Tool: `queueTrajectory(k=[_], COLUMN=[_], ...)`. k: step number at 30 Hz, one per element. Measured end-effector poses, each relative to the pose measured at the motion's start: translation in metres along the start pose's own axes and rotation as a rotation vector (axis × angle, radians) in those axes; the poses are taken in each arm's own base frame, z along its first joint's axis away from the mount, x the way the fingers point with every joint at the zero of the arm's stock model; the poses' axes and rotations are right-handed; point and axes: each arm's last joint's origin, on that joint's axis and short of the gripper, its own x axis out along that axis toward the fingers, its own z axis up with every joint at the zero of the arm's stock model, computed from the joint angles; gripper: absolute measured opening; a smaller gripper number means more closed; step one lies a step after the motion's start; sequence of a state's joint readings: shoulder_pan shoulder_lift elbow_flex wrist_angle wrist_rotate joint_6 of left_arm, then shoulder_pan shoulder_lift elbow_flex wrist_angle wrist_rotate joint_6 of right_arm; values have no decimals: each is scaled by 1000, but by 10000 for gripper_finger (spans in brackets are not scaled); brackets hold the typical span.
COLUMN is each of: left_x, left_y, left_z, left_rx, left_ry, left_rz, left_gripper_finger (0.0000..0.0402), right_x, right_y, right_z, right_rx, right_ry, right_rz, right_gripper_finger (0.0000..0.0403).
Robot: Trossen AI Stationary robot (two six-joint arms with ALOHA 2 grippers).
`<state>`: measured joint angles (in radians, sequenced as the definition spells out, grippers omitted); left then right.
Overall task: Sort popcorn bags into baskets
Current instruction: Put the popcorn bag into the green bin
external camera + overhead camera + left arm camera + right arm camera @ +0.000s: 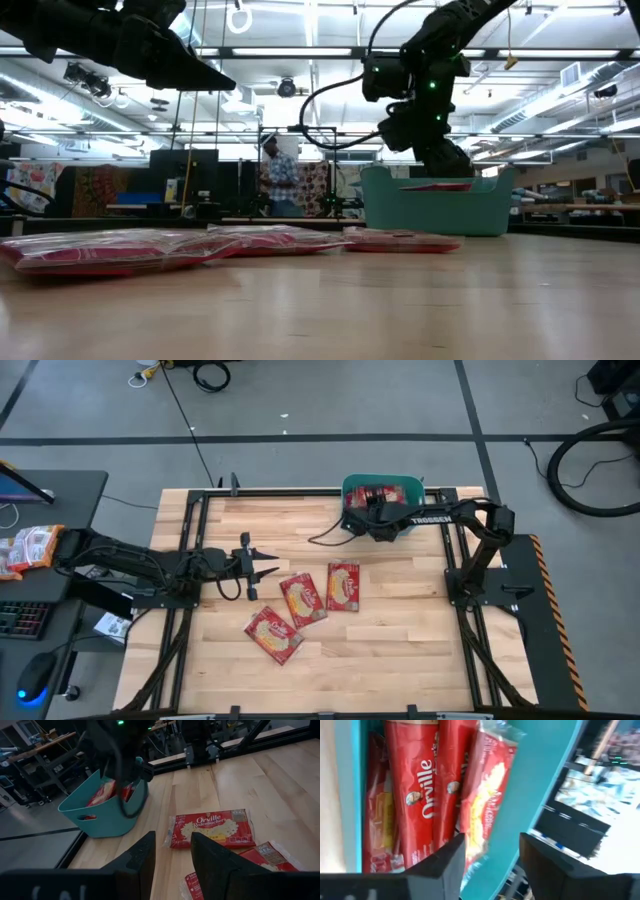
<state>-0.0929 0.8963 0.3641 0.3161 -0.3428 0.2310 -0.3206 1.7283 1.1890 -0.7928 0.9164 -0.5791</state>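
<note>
Three red popcorn bags lie flat on the wooden table: one near the middle (343, 586), one beside it (303, 600), one nearer the front (273, 634). My left gripper (268, 565) is open and empty, above the table just left of these bags; its wrist view shows the nearest bag (212, 827) ahead of its fingers. The teal basket (415, 486) stands at the table's far edge with several red bags (420, 795) in it. My right gripper (492, 860) is open over the basket, and one bag's edge (482, 820) shows past the gap. A bag (435, 186) shows above the basket's rim.
The black frame rails (190, 540) run along the table's left, right and far sides. A cable (325, 538) hangs from the right arm beside the basket. A desk (40, 550) with orange-and-white packets stands off the table's left. A person (280, 178) stands far behind.
</note>
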Motion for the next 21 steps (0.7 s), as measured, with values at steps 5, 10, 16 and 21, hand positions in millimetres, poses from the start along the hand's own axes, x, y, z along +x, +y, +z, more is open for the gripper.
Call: queueTrajectory(k=[5,10,16,21], left_x=[0,0,0,0], left_y=[0,0,0,0], left_z=[0,0,0,0], left_rx=[0,8,8,8], left_ry=[0,0,0,0], left_rz=[0,0,0,0], left_gripper_finger=[130,130,130,130], right_x=[-29,-71,-109,-121], right_y=[9,8,9,22], right_z=[6,16,26,34], right_rx=[37,195,423,575], right_ry=[-13,-147,-295,-337], right_rz=[-59,73,304,674], right_gripper_finger=[215,215,209,210])
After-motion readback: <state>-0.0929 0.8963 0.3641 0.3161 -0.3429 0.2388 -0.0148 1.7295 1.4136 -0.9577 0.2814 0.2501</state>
